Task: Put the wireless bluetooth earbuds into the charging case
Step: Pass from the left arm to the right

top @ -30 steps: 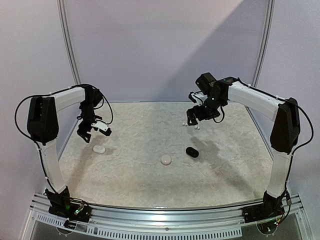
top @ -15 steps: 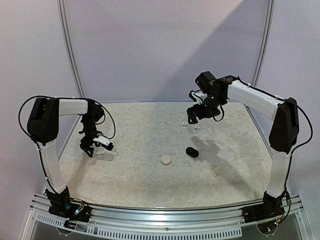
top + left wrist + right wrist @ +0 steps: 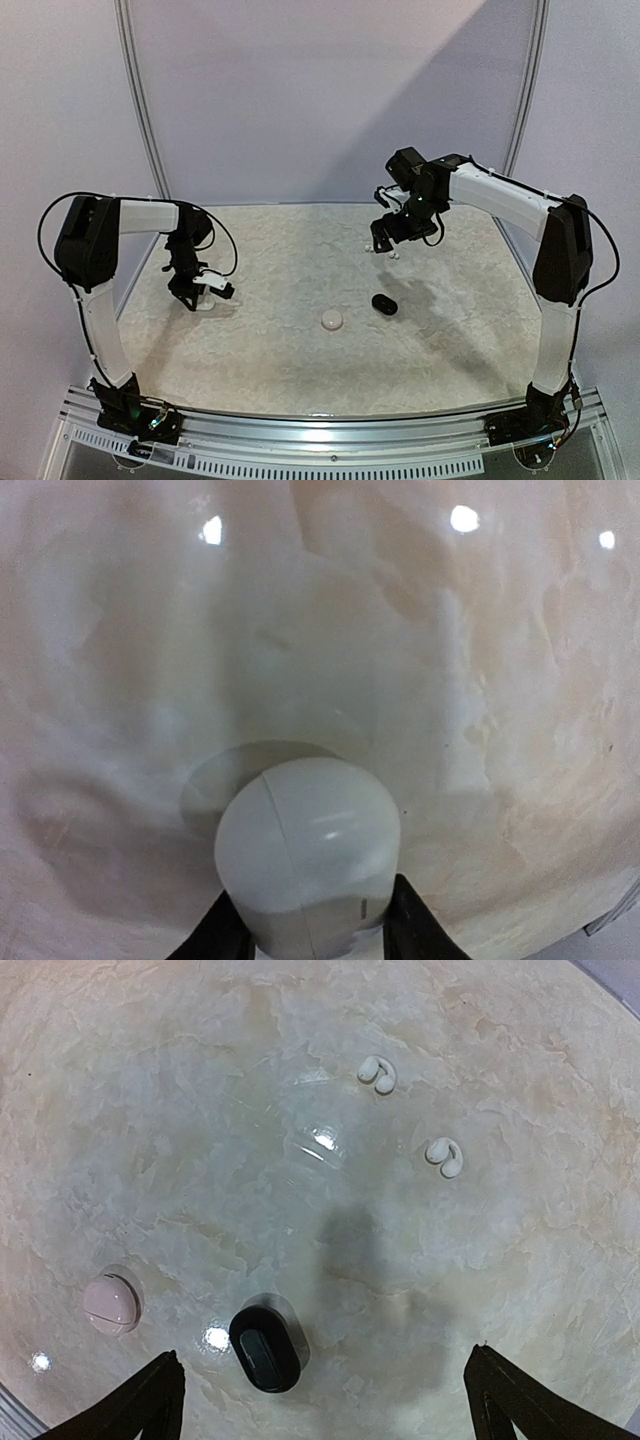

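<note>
1. The step in hand looks like securing a charging case. The left gripper (image 3: 315, 925) sits low at the table's left side, its dark fingers narrowed against both sides of a white case (image 3: 305, 850).
2. That white case is a smooth, glossy plastic pebble with a fine lid seam, and it is closed.
3. The right gripper (image 3: 322, 1355) hangs wide and empty over the far right.
4. Two white earbuds (image 3: 377, 1073) lie loose beyond it. They are tiny, shiny and two-lobed.
5. An oval black case (image 3: 265, 1348) and a pale round case (image 3: 110, 1303) lie mid-table, both closed.
6. The next move likely calls for a steady hold, an opened lid, and a delicate pinch on a slippery bud.
7. The table (image 3: 150, 1110) is marbled cream with a glossy sheen.
</note>
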Tool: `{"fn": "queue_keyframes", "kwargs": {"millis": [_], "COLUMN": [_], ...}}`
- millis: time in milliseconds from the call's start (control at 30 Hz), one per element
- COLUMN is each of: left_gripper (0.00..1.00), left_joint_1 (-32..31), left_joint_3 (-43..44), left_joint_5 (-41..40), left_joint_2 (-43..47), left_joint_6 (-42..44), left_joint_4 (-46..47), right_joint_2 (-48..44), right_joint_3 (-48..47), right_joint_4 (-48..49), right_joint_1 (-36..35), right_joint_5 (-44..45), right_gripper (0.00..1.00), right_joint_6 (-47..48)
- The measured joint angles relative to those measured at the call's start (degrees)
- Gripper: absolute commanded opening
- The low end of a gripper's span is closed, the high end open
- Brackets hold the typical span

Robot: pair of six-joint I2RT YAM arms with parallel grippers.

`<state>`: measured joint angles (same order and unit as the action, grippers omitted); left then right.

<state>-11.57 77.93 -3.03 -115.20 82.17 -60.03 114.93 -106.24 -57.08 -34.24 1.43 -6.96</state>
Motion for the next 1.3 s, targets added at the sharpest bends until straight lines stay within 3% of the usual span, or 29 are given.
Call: {"fn": "queue_keyframes", "kwargs": {"millis": [67, 333, 467, 500, 600, 733, 833, 1000, 1300], "left_gripper": [0.0, 0.0, 0.0, 0.0, 0.0, 0.0, 0.0, 0.0, 0.0], "left_joint_1": [-0.4, -4.2, -7.6, -8.7, -12.9, -22.6, -27.8, -30.5, -31.7], "left_joint_3": [-0.1, 2.4, 6.2, 6.3, 3.3, -8.2, -12.6, -14.3, -12.1], "left_joint_5": [-0.1, 1.4, 4.6, 5.9, 10.1, 13.2, 13.7, 11.2, 9.0], "left_joint_2": [0.1, 1.4, 10.3, 14.2, 26.5, 37.4, 36.1, 32.6, 31.1], "left_joint_6": [-0.8, -3.8, -1.0, -0.1, 1.6, 1.8, -0.1, -4.2, -11.7], "left_joint_4": [-0.1, -4.1, -5.7, -4.4, 3.7, 23.2, 31.7, 39.3, 41.4], "right_joint_2": [0.0, -0.1, -2.3, -3.0, -5.6, -8.3, -9.4, -9.7, -5.2], "right_joint_3": [0.0, 0.2, 2.8, 3.3, 3.8, 2.9, 2.8, 3.9, 1.4], "right_joint_4": [0.0, 3.0, 8.9, 9.9, 13.2, 15.7, 18.7, 22.4, 22.2], "right_joint_1": [0.0, 0.5, 1.7, 2.0, 2.1, -0.2, -3.8, -9.1, -13.7], "right_joint_5": [0.0, -2.9, -7.3, -7.5, -7.6, -8.2, -12.9, -21.6, -27.4], "right_gripper": [0.99, 0.98, 0.87, 0.82, 0.8, 0.75, 0.71, 0.7, 0.62], "right_joint_6": [0.0, -1.3, -4.2, -4.8, -7.7, -8.6, -9.4, -12.1, -12.3]}}
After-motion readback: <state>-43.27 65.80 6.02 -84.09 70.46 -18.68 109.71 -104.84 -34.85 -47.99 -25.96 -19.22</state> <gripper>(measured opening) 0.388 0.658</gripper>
